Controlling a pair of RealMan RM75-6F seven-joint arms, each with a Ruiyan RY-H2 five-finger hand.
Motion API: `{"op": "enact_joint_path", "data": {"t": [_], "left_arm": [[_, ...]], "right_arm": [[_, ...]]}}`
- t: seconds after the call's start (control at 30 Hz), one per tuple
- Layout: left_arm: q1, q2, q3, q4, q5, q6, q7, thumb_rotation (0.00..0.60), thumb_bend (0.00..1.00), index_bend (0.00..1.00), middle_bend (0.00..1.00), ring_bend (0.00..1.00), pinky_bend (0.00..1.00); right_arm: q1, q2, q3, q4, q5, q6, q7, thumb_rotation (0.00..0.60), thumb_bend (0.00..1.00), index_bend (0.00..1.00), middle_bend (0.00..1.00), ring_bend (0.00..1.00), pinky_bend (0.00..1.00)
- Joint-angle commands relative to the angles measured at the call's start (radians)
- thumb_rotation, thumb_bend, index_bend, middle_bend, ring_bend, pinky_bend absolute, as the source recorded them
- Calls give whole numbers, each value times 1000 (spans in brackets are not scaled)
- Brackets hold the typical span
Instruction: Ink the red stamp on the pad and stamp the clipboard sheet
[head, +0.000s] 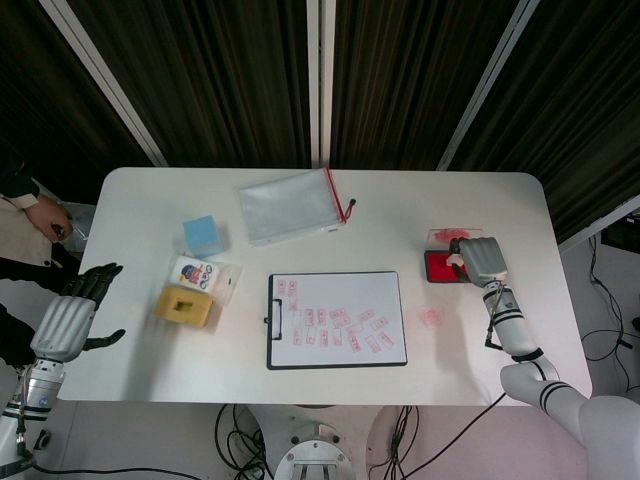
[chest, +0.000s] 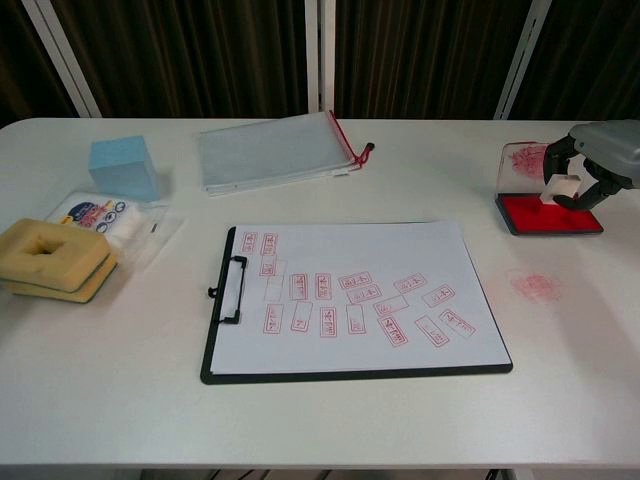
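My right hand (head: 478, 258) (chest: 592, 160) holds the small white stamp (chest: 555, 190) pressed down on the red ink pad (chest: 540, 215) (head: 440, 266) at the table's right side. The pad's clear lid (chest: 522, 165) stands upright behind it, smeared red. The black clipboard (chest: 222, 300) (head: 275, 318) lies in the middle with its white sheet (chest: 350, 295) covered in several red stamp marks. My left hand (head: 68, 318) hangs off the table's left edge, fingers spread, holding nothing; the chest view does not show it.
A red ink smudge (chest: 537, 287) stains the table right of the clipboard. At the left sit a yellow sponge (chest: 50, 258), a printed packet (chest: 100, 218) and a blue cube (chest: 122, 167). A zip pouch (chest: 275, 150) lies at the back. A person (head: 30, 215) stands at far left.
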Motion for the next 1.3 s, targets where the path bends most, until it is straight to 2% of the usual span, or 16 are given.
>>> {"op": "enact_joint_path", "data": {"t": [0.03,0.3,0.43,0.53,0.67,0.8,0.87,1.03,1.3], "left_arm": [[0,0,0,1,0,0,-1,600,118,83,89,97,185],[3,-1,0,4,0,6,-6,600,119,83,89,97,186],[6,1,0,4,0,11,-7,600,118,83,89,97,185],[8,4,0,2,0,15,-7,600,118,83,89,97,185],[10,6,-2,1,2,22,-9,600,118,84,89,97,185],[12,3,-2,5,3,26,-16,600,119,84,89,97,185],[13,2,-1,7,3,27,-18,600,118,84,89,97,185],[23,8,0,10,0,39,-25,600,119,84,89,97,185],[36,18,0,15,-5,52,-37,600,118,83,89,97,185]], "right_arm": [[1,-8,-1,14,1,-4,3,600,450,921,795,860,904],[0,-15,1,30,-3,4,17,600,453,935,806,860,904],[-5,8,10,-12,-10,37,48,600,452,936,806,860,904],[-15,69,25,-118,-28,104,81,600,451,936,806,860,904],[-32,196,51,-344,-48,192,48,600,434,936,806,860,904],[-34,281,58,-538,-54,209,-19,600,430,935,807,860,904],[-28,296,54,-593,-55,202,-54,600,431,935,808,860,904],[14,277,33,-693,-74,156,-125,600,431,935,808,860,904],[86,161,9,-703,-72,88,-263,600,434,936,807,860,904]]}}
